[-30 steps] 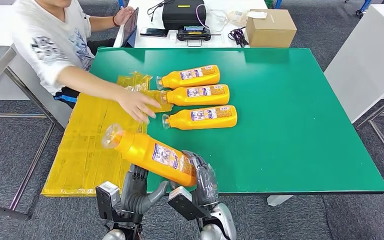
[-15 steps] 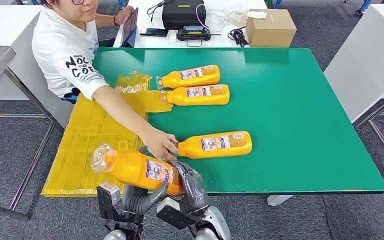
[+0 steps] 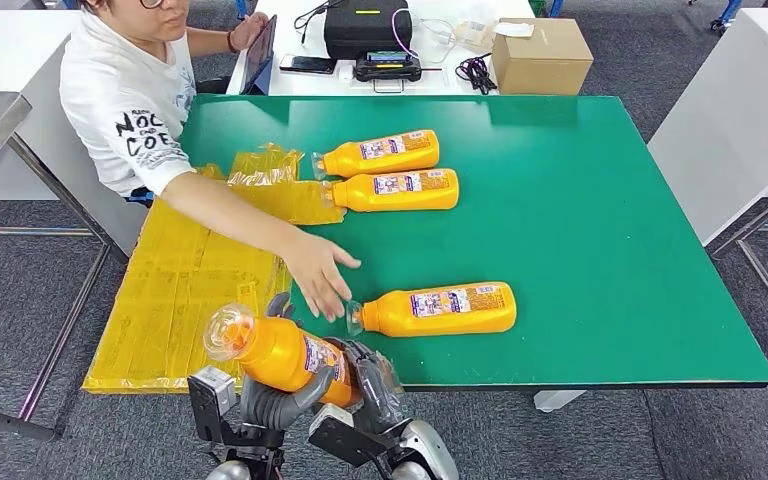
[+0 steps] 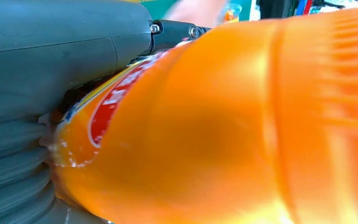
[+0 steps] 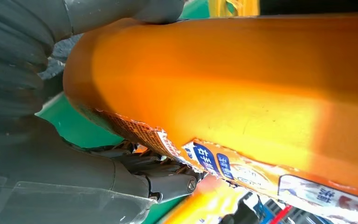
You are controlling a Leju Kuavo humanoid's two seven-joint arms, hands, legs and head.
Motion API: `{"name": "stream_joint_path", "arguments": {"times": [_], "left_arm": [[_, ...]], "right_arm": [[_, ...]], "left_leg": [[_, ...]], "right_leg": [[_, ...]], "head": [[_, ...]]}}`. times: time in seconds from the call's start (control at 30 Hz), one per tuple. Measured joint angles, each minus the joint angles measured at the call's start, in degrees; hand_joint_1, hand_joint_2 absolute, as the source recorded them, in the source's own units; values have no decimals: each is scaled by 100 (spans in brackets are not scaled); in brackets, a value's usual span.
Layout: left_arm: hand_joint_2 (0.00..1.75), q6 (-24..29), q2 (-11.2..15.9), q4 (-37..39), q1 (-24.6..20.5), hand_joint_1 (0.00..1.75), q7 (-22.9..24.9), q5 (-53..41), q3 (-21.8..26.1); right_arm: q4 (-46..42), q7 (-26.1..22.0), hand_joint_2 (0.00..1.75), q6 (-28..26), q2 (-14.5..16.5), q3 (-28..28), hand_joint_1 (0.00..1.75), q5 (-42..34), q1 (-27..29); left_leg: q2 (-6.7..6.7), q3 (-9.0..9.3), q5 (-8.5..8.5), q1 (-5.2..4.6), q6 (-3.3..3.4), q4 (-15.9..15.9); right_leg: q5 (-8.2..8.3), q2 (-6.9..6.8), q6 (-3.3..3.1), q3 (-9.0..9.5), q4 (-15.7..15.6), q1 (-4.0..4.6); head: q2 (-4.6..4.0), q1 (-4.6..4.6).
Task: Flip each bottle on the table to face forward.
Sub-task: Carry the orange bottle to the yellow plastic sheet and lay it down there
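An orange bottle (image 3: 278,354) with a clear cap is lifted off the table's near left corner, cap pointing left and up. My left hand (image 3: 272,392) and my right hand (image 3: 373,372) both grip it from below; its body shows close up in the left wrist view (image 4: 223,126) and the right wrist view (image 5: 242,88). A third orange bottle (image 3: 438,309) lies on its side near the front edge, label up, cap to the left. Two more bottles (image 3: 380,153) (image 3: 397,189) lie side by side at the middle back.
A person sits at the left, their hand (image 3: 320,272) hovering just beside the front bottle's cap. Yellow plastic sheeting (image 3: 185,290) covers the table's left end. The green table (image 3: 600,230) has bare room on the right. A box (image 3: 540,55) and devices sit behind.
The person slid one bottle from the back group to the front edge and let go. My hands drew the held bottle lower and closer to me, tipping its cap up.
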Motion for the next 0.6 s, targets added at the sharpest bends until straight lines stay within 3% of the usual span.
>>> {"name": "stream_joint_path", "arguments": {"times": [0.07, 0.1, 0.6], "left_arm": [[175, 3, 0, -1, 8, 153, -20, 7, 18], [175, -1, 0, -1, 12, 175, -30, 5, 20], [175, -269, 2, -57, -26, 175, -194, -136, -25]], "right_arm": [[61, 38, 175, 26, 0, 18, 175, -6, -15], [84, 49, 175, 26, 0, 22, 175, -11, -23], [-113, 43, 175, -283, -4, -76, 169, -104, 66]], "left_leg": [[0, 0, 0, 0, 0, 0], [0, 0, 0, 0, 0, 0], [0, 0, 0, 0, 0, 0]], "right_leg": [[0, 0, 0, 0, 0, 0], [0, 0, 0, 0, 0, 0], [0, 0, 0, 1, 0, 0]], "head": [[0, 0], [0, -1], [0, 1]]}}
